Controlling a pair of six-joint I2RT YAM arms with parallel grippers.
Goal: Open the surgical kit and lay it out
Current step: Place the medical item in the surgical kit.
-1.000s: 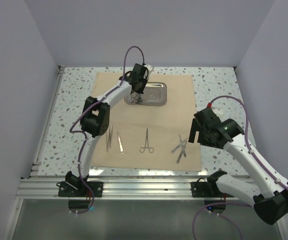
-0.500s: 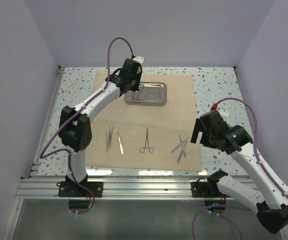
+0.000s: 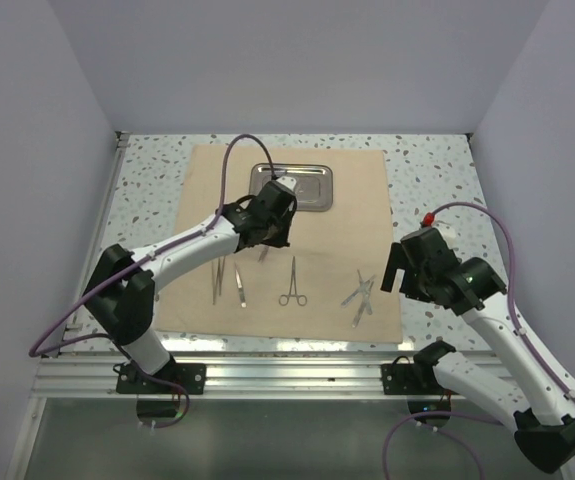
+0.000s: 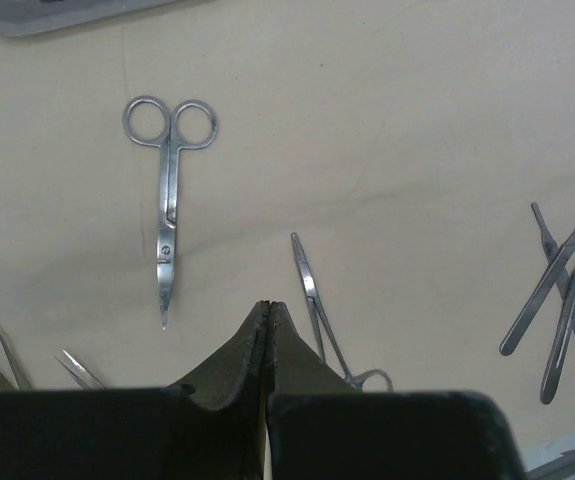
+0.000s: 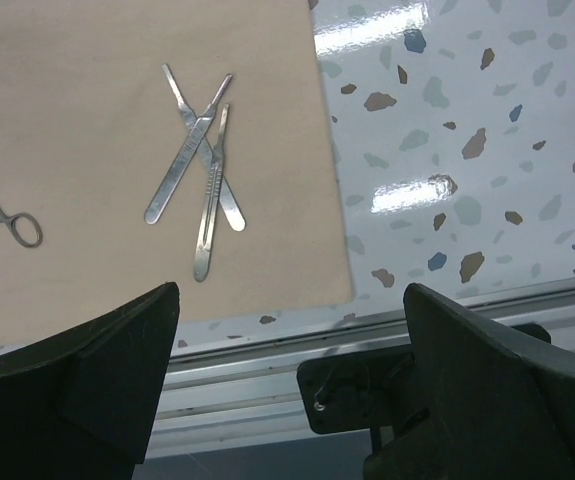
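Eight instruments out on the cloth wrap (image 3: 347,215) now, counting from above and from the wrists: three tweezers (image 3: 227,280), one ringed forceps (image 3: 292,284), three flat handles (image 5: 197,170) crossed in a heap, and scissors (image 4: 167,215), newly down between the steel tray (image 3: 312,190) and the near row. One second ago, left gripper (image 4: 268,306) down inside the tray; now drawn back toward the near side, over open cloth, fingers pressed together on nothing. Scissors flat on the cloth just ahead of those tips and apart from them, rings toward the tray, point toward the row. Tray seemingly empty in the overhead view, though hard to be sure under the glare. Over the cloth's near right corner, right gripper (image 5: 292,292) spread wide, holding nothing, beside the crossed handles, shifted only slightly in that second. Probably close to the end of unloading: wrap open and flat, tray at the far middle, tools in a loose line. Still to do, on this reading: uncrossing the handles, squaring the scissors into the row. Some risk of sliding thin steel sideways instead of lifting it.
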